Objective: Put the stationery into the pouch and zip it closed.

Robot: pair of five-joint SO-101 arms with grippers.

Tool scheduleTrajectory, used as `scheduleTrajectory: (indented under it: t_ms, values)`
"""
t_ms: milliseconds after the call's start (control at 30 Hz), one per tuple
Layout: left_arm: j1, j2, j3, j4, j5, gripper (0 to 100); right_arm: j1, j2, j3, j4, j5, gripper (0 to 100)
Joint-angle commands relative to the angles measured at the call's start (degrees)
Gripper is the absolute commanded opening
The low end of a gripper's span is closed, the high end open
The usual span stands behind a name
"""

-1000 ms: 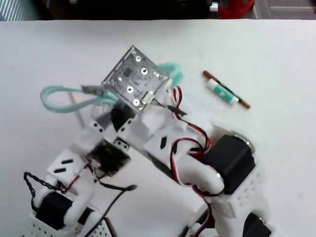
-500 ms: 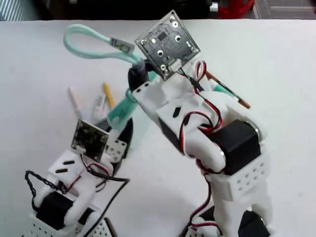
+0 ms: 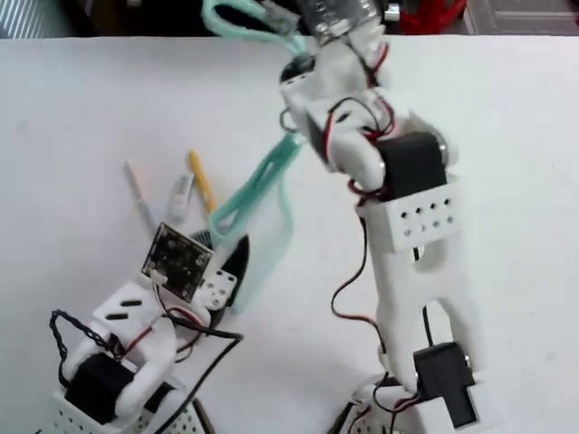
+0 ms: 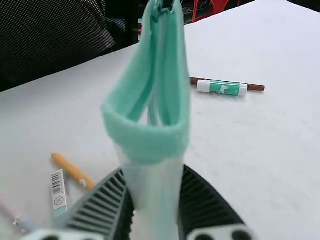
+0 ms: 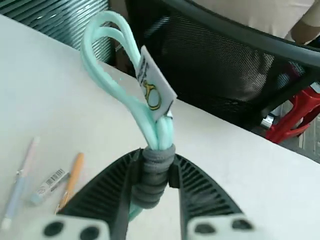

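A mint-green pouch hangs stretched between my two grippers above the table. The left gripper is shut on its near, lower end. At the far edge, the right gripper is shut on the grey band at the pouch's other end, where a green loop with a white tag sticks up. An orange pencil, a white pen and a small labelled tube lie on the table left of the pouch. A glue stick lies beside a brown pencil farther off.
The white table runs open to the left and to the right of the arms. The right arm's body stretches across the middle. A black mesh chair stands beyond the far edge.
The right gripper has lifted and carried the pouch's strap end toward the far edge, pulling the pouch taut. The pens at the left are now uncovered. The left arm has barely moved.
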Motion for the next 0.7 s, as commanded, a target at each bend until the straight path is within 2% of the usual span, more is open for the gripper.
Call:
scheduleTrajectory:
  t_ms: [0, 333, 667]
  values:
    - [-1.10, 0.75, -0.26, 0.70, -0.88, 3, 6.20, 0.57, -0.62, -4.53, 0.18, 1.8]
    - [-2.68, 0.75, -0.18, 1.05, -0.88, 3, 12.09, 18.77, -0.70, -12.09, 0.09, 1.8]
    - [-3.82, 0.75, -0.18, 0.70, -0.88, 3, 11.47, 31.34, -0.62, -10.33, 0.09, 1.8]
